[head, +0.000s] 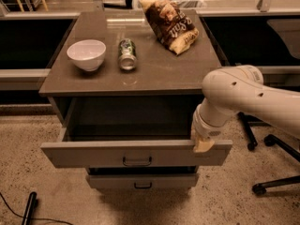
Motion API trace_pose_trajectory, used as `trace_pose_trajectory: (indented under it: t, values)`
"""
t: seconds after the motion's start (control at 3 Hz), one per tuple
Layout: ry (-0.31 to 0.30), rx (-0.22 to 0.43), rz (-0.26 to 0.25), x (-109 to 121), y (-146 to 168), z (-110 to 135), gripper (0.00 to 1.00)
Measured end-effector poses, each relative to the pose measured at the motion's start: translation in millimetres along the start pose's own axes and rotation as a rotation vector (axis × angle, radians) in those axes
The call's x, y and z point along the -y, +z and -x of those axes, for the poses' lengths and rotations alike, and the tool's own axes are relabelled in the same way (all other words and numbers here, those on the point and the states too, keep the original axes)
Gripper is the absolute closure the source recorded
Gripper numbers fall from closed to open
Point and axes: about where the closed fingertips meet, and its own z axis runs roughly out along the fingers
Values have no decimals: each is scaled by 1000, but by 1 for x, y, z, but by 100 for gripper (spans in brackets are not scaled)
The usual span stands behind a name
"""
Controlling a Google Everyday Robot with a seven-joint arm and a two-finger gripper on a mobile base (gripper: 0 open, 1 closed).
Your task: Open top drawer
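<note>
Plainly pulled well out toward the camera, the wide grey-brown top drawer [93,153] runs left to right, and the cream-tipped white gripper [204,144] sits on the right end of its front's top edge, right of the small black bracket handle [137,161]; its hold cannot be told.

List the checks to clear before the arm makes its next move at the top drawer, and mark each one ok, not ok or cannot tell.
1. The top drawer is pulled well out, with its dark inside exposed: ok.
2. The gripper is at the right end of the drawer front's top edge, away from the handle: ok.
3. Whether the gripper has hold of the front panel: cannot tell.
4. The bowl, the can on its side and the chip bag all sit on the cabinet top, behind the drawer's path: ok.
5. The second drawer is not dragged out with the top one: ok.
6. Room between the arm and the chair base for backing off: cannot tell.
</note>
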Motion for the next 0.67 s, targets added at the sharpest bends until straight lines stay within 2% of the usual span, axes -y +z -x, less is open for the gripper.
trace_pose_trajectory:
  t: [0.33,0.67]
  values:
    - [0,0,0,0,0,0,33]
    - [0,0,0,0,0,0,4]
